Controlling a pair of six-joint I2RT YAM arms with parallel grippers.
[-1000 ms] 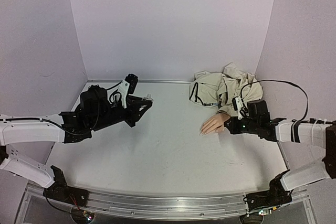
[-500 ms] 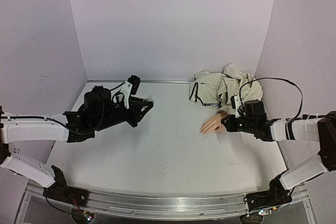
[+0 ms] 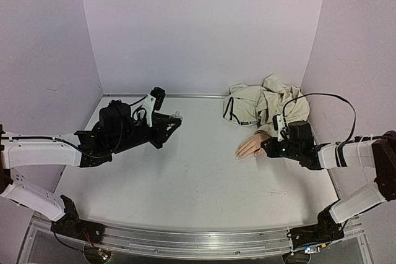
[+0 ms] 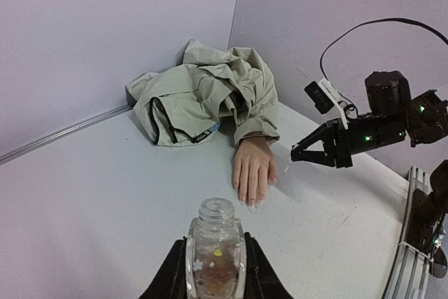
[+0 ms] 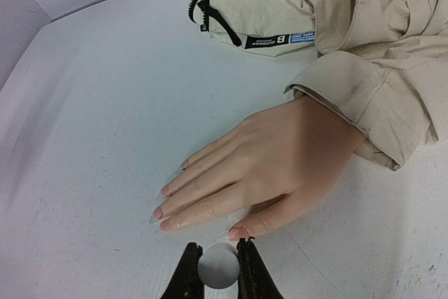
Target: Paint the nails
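Well, far to the left of the mannequin hand (image 3: pixel 250 146), my left pincer (image 4: pixel 215 260) is clamping the small clear bottle (image 4: pixel 215 243) upright, its neck uncapped. The hand is lying palm down on the table (image 5: pixel 91 103), fingers pointing away from the beige sleeve (image 5: pixel 357 96), with the nails (image 5: pixel 157 216) at its fingertips. Just right of the hand, close by the thumb, my right pincer (image 5: pixel 218 262) is pinching a small white round cap (image 5: pixel 218 267) (the brush handle, I am guessing). I am judging that the stroke wants a low, slow approach, with bristles touching nail only, never skin.
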